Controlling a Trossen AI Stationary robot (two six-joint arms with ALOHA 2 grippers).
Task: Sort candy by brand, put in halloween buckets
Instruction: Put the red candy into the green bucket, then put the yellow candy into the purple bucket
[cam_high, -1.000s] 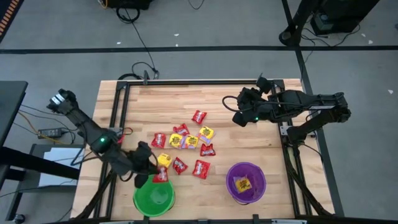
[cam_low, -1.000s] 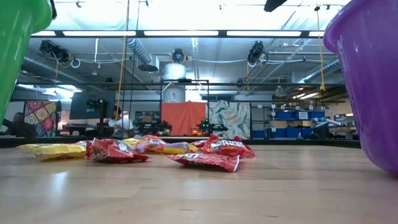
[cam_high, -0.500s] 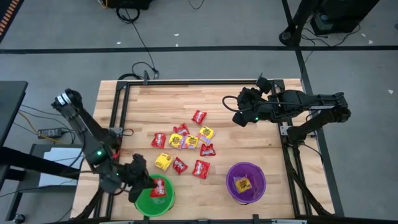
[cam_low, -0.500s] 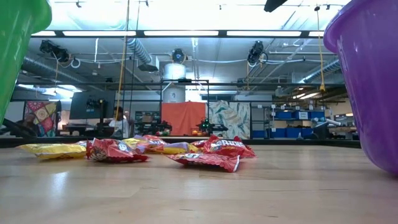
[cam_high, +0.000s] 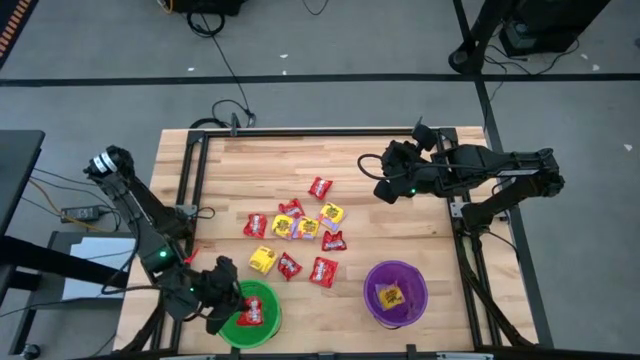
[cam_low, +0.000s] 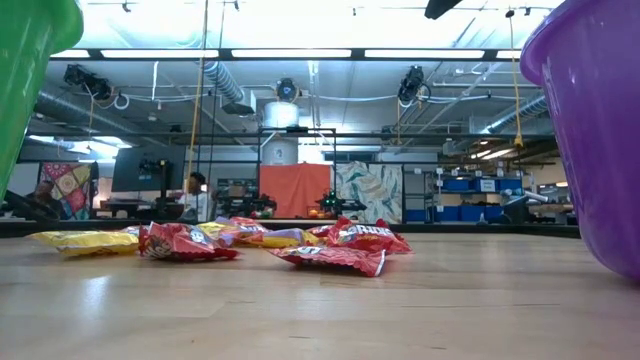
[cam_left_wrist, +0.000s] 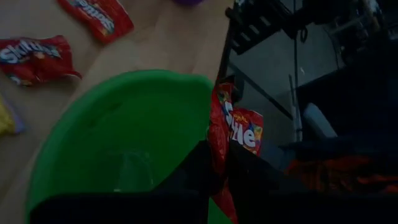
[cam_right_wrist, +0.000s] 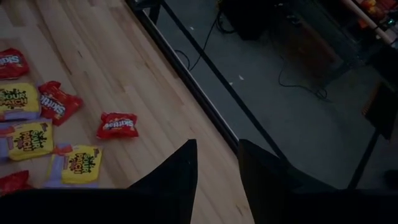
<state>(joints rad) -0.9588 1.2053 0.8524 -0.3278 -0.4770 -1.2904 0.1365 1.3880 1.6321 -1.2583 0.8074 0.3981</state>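
High view: your left gripper (cam_high: 232, 308) grips a red packet (cam_high: 252, 310) over the green bucket (cam_high: 262, 327); one yellow already in purple bucket (cam_high: 372, 275); roughly ten remain; right gripper (cam_high: 384, 190) parted, empty.

The counter (cam_high: 400, 230) is pale wooden planking with visible grain and a soft sheen, edged by a dark metal frame (cam_high: 190, 180). The red packets (cam_low: 330, 257) are crinkled glossy foil. The green bucket (cam_left_wrist: 112, 143) and purple bucket (cam_high: 375, 278) are smooth, shiny plastic. The left pincer (cam_left_wrist: 214, 180) looks matt black.
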